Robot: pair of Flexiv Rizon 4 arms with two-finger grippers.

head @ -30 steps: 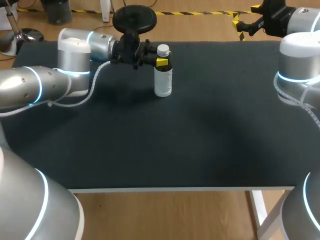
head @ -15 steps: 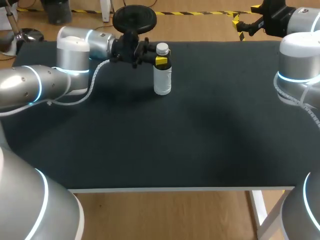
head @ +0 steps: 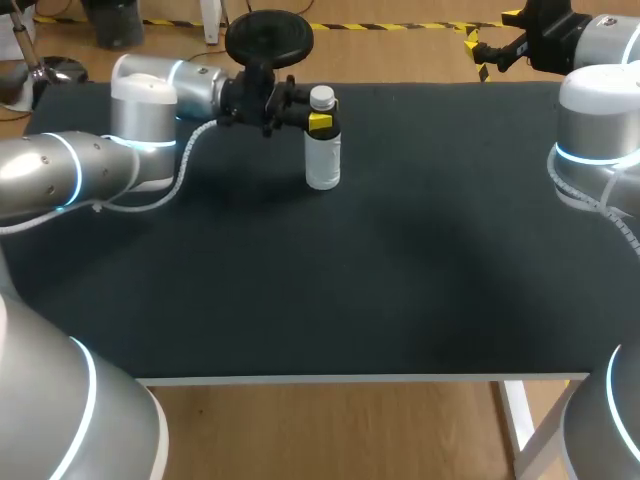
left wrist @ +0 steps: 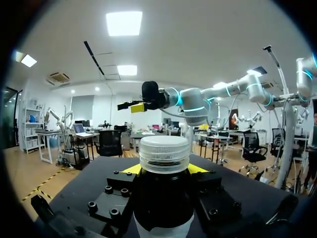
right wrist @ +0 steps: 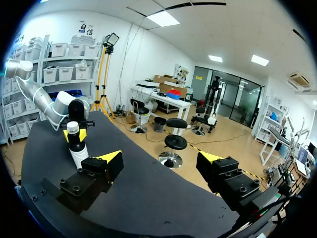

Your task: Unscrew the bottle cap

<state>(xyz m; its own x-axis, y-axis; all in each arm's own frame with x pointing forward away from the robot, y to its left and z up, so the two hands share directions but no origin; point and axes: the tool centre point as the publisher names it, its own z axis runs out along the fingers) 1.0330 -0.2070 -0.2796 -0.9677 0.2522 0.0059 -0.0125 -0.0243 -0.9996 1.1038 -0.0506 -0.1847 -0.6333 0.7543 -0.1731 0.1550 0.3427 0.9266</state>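
A small dark bottle [head: 322, 158] with a white cap [head: 322, 98] stands upright at the far middle of the black table [head: 330, 290]. My left gripper [head: 320, 121] comes in level from the left and is shut on the bottle just under the cap. In the left wrist view the cap [left wrist: 164, 153] rises between the yellow fingertips [left wrist: 130, 169], above the bottle's body [left wrist: 163, 201]. My right gripper [head: 490, 47] hangs open in the air past the table's far right edge, empty. From the right wrist the bottle [right wrist: 78, 148] shows far ahead of the right gripper [right wrist: 161, 158].
A black round stool [head: 268, 36] stands just behind the table's far edge, close to the left wrist. My right arm's elbow [head: 598, 130] sits over the table's right edge.
The left gripper has shifted slightly to the left with the bottle in its hold. The right arm has not moved.
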